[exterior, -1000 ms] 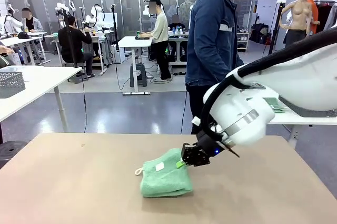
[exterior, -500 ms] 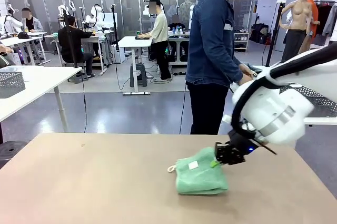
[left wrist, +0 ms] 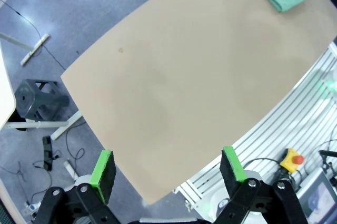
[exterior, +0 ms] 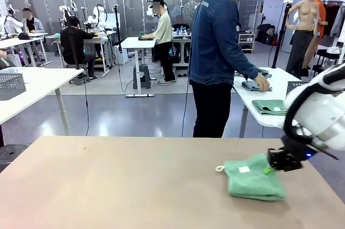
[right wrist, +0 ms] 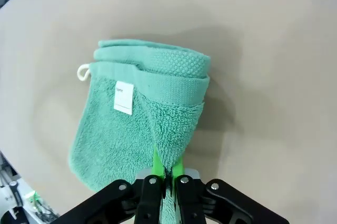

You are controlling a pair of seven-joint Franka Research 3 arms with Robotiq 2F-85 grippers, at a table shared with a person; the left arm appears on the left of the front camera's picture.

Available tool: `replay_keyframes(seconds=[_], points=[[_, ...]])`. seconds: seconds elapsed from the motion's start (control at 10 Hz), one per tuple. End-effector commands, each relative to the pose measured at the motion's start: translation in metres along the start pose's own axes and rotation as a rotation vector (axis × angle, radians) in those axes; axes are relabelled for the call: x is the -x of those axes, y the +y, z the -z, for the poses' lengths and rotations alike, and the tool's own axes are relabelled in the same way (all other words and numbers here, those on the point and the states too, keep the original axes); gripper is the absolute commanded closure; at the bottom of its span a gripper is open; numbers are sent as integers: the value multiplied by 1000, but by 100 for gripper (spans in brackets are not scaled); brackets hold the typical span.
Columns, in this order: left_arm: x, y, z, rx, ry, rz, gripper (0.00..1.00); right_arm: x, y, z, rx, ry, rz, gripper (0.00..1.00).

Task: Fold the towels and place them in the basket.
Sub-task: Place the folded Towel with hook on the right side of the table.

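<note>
My right gripper (exterior: 268, 169), clamped shut on green towel (exterior: 251, 179) edge, is dragging it rightward; fold done, delivery starting; left gripper (left wrist: 166, 162) gaping, holding nothing.

An open-plan lab is being pictured: white worktables (exterior: 137, 42) are being occupied by people (exterior: 73, 40) at upper left of the frame, while cables (exterior: 86, 105) are being trailed across a polished floor (exterior: 135, 116).

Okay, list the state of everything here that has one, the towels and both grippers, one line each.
green folded terry towel: folded, lying on the tan table, one edge pinched.
right gripper: shut on the green folded terry towel's edge.
left gripper: open, empty, above the tan table.
second green towel: folded flat on the white side table.
</note>
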State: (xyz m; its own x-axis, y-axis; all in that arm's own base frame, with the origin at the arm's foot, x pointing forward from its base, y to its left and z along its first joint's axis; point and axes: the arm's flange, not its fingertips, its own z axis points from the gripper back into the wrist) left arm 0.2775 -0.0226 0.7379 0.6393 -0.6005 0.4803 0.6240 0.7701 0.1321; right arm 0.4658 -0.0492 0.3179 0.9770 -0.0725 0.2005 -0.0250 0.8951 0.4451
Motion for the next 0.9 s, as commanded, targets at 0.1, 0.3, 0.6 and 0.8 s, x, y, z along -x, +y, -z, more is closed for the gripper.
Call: replay_keyframes(seconds=[0.1,0.3,0.6,0.8], points=[[3,-1,2,-3,-5,20,0,-4,-46,-16,22,25,17,94],[3,-1,2,-3,-5,20,0,-6,-57,-18,80,29,34,94],[3,-1,2,-3,-5,20,0,-7,-56,-30,166,16,23,85],[3,-1,2,-3,-5,20,0,-5,-48,-32,184,13,-2,46]])
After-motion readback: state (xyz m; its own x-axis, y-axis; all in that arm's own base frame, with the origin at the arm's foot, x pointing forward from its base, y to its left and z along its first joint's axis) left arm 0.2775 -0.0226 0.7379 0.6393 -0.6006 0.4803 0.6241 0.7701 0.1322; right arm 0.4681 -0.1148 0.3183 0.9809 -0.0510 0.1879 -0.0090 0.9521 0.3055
